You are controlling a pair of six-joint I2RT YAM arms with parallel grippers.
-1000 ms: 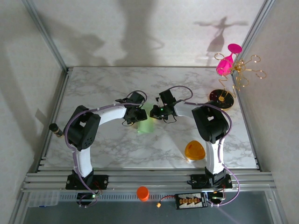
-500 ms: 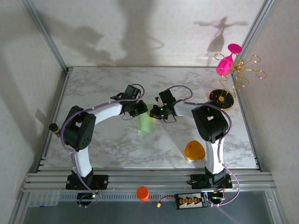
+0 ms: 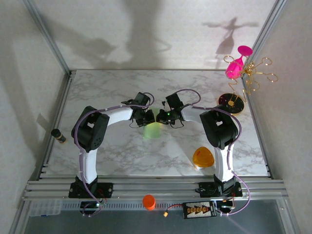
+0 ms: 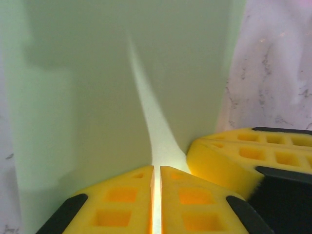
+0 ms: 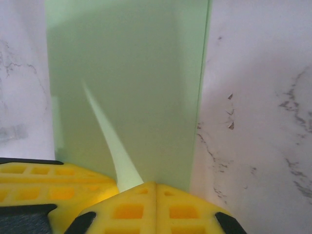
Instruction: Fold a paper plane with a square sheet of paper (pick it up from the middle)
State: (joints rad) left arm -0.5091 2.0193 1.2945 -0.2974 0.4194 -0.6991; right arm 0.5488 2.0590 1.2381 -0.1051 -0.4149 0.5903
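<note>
Two arms meet tip to tip at the centre of the top frame. The left arm (image 3: 90,129) rises from its base at lower left, folds at its dark elbow and reaches right across the marble bench (image 3: 117,151). Its left tool (image 3: 150,117) is closed over the middle of the pale green sheet of paper (image 3: 153,130). In the left wrist frame a wedge of light runs up the sheet from between the yellow pads (image 4: 122,200). Just right of it, the right tool (image 3: 157,117) rests on the same sheet, pads pressed together. The sheet is a narrow strip underneath both tools. The right arm (image 3: 222,127) mirrors the left. An orange rounded-triangle object (image 3: 203,157) lies lower right.
</note>
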